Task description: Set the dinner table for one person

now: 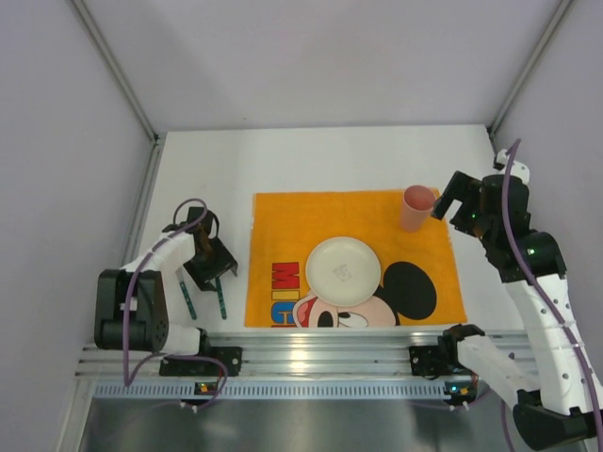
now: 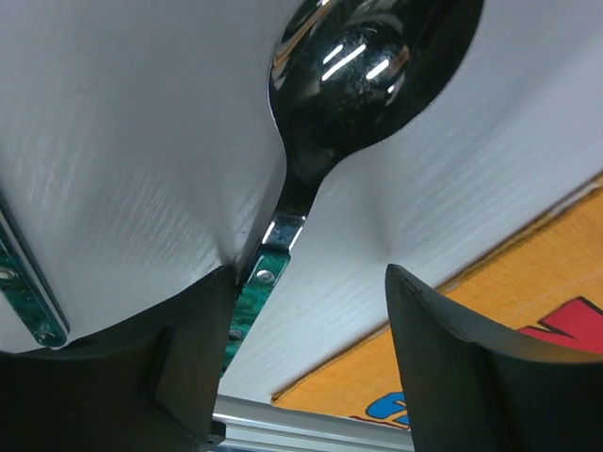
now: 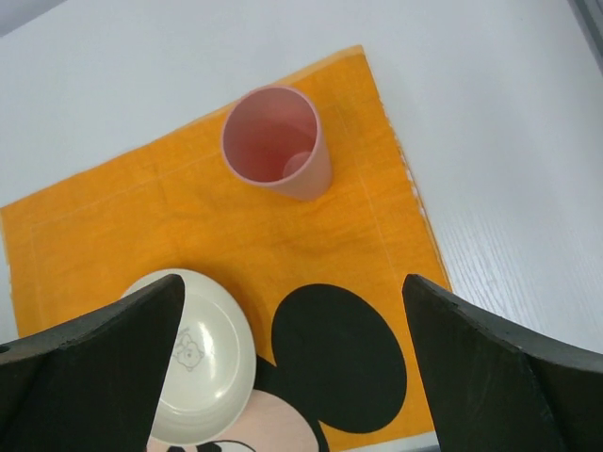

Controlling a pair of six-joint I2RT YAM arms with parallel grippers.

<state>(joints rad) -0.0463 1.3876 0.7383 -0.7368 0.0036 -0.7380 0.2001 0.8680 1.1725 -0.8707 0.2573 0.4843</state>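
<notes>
On the white dinner table (image 1: 311, 160) lies an orange Mickey Mouse mat (image 1: 283, 221) with a cream plate (image 1: 343, 269) in its middle and a pink cup (image 1: 416, 207) upright at its far right corner. My right gripper (image 1: 448, 201) hovers open just right of the cup, holding nothing. In the right wrist view the cup (image 3: 278, 141) and plate (image 3: 198, 358) lie below the open gripper (image 3: 292, 367). My left gripper (image 1: 208, 262) hangs open low over a green-handled spoon (image 2: 367, 66), left of the mat. The spoon's handle (image 2: 252, 297) runs beside the left finger (image 2: 179, 358).
A second green-handled piece of cutlery (image 1: 189, 303) lies left of the spoon handle (image 1: 220, 299); its handle end (image 2: 28, 301) shows in the left wrist view. A ribbed aluminium rail (image 1: 311, 353) runs along the near edge. Grey walls enclose the table on three sides.
</notes>
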